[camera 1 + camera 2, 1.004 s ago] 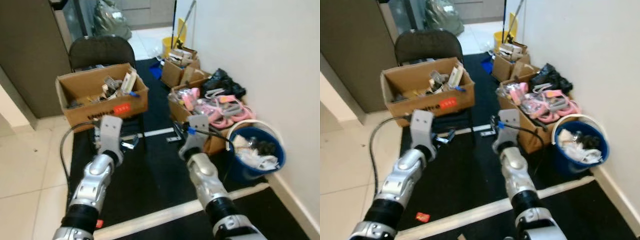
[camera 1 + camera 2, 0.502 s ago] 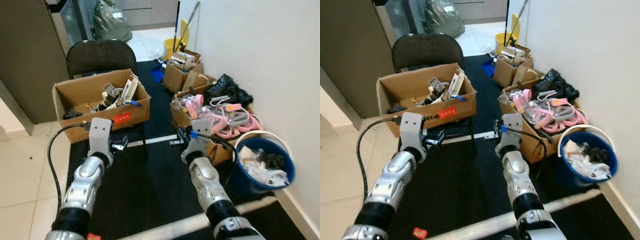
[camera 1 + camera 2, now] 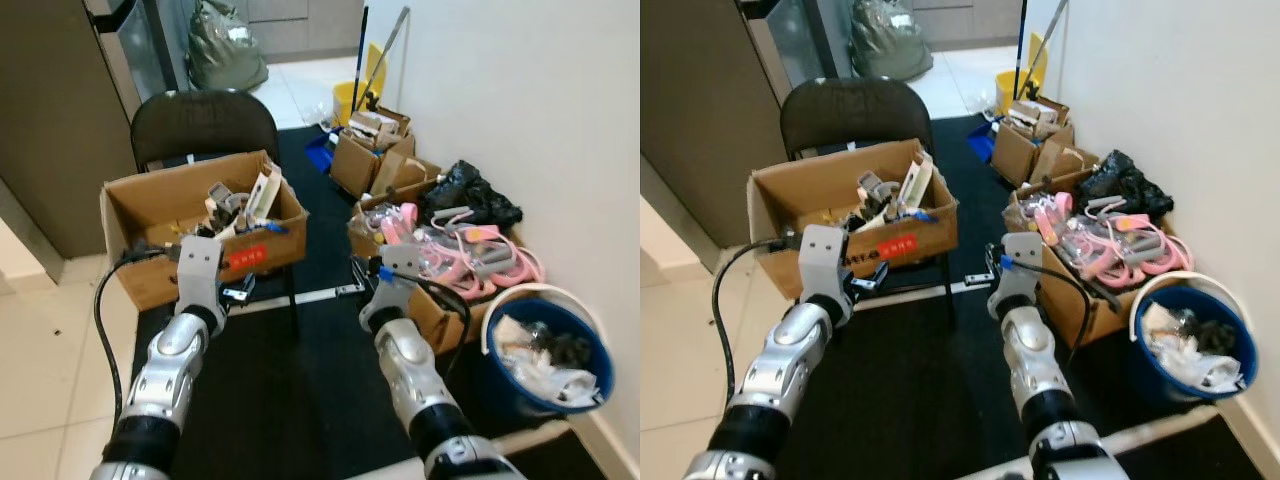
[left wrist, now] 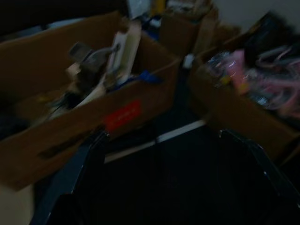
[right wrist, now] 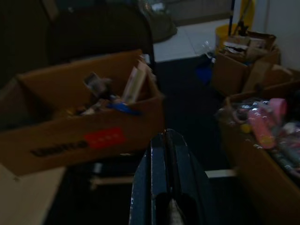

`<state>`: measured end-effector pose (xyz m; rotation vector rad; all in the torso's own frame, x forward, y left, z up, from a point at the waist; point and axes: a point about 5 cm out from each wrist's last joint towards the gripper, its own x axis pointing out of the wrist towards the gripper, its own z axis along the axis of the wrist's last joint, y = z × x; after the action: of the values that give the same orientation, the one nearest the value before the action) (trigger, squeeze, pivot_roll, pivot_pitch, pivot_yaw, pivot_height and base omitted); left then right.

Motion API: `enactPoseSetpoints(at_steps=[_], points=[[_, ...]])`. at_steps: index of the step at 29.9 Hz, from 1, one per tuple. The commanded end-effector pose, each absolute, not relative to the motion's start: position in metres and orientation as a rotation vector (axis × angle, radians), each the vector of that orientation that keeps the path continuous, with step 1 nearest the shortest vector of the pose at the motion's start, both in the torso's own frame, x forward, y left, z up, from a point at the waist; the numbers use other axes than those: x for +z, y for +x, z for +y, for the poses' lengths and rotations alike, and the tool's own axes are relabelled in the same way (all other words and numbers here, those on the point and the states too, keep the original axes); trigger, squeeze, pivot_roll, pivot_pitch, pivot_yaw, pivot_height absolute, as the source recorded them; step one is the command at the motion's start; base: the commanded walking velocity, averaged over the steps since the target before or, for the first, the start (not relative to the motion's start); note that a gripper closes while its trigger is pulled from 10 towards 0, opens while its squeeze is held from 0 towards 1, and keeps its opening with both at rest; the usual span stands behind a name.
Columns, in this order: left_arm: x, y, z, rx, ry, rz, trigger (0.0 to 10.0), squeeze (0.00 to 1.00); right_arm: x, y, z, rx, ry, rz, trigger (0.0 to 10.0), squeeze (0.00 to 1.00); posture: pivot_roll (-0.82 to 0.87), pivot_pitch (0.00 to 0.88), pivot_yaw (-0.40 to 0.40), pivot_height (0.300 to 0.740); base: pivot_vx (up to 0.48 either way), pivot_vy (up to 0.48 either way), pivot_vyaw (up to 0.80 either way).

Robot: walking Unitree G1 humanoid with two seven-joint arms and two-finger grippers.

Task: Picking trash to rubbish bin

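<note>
The rubbish bin is a blue bucket (image 3: 548,355) with a white rim, standing on the floor by the right wall and holding white and dark scraps. Both arms reach forward above the black mat (image 3: 300,380). My left gripper (image 4: 161,136) is open with nothing between its fingers, and it points at the cardboard box (image 3: 200,225) on the chair. My right gripper (image 5: 166,136) is shut and empty, and it hovers over the mat to the left of the bucket.
The cardboard box of odds and ends rests on a black chair (image 3: 205,120). A box of pink items (image 3: 450,255), smaller boxes (image 3: 365,150), a black bag (image 3: 470,195) and a yellow mop bucket (image 3: 350,95) line the right wall. Pale tiles (image 3: 40,380) lie to the left.
The whole picture has slid down, so the camera has moved. A red scrap has dropped past the bottom edge. Both arms have moved along with it.
</note>
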<state>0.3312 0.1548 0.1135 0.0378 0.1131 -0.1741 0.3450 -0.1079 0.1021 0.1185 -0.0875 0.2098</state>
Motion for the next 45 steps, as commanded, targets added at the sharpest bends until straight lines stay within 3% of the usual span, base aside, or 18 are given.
enactPoseSetpoints(at_steps=[1, 12, 23, 36, 44, 45], points=[[0.109, 0.326, 0.164, -0.146, 0.049, 0.136, 10.0, 0.00, 0.105, 0.345, -0.099, 0.235, 0.133, -0.106, 10.0, 0.00, 0.08, 0.136, 0.015, 0.740, 0.375, 0.000, 0.00], [0.111, 0.315, 0.179, -0.093, 0.068, 0.127, 10.0, 0.00, 0.104, 0.345, -0.082, 0.301, 0.161, -0.087, 10.0, 0.00, 0.15, 0.149, -0.037, 0.740, 0.374, 0.000, 0.00], [0.113, 0.307, 0.185, -0.070, 0.076, 0.131, 10.0, 0.00, 0.105, 0.346, -0.070, 0.345, 0.177, -0.081, 10.0, 0.00, 0.16, 0.159, -0.031, 0.740, 0.373, 0.000, 0.00], [0.119, 0.329, 0.154, -0.234, 0.094, 0.144, 10.0, 0.00, 0.098, 0.341, -0.099, 0.196, 0.199, -0.111, 10.0, 0.00, 0.09, 0.148, 0.135, 0.740, 0.364, 0.000, 0.00], [0.119, 0.333, 0.153, -0.233, 0.074, 0.138, 10.0, 0.00, 0.100, 0.340, -0.102, 0.193, 0.189, -0.132, 10.0, 0.00, 0.06, 0.138, 0.129, 0.740, 0.352, 0.000, 0.00], [0.119, 0.333, 0.154, -0.221, 0.065, 0.134, 10.0, 0.00, 0.101, 0.339, -0.102, 0.209, 0.176, -0.133, 10.0, 0.00, 0.05, 0.128, 0.092, 0.740, 0.349, 0.000, 0.00]])
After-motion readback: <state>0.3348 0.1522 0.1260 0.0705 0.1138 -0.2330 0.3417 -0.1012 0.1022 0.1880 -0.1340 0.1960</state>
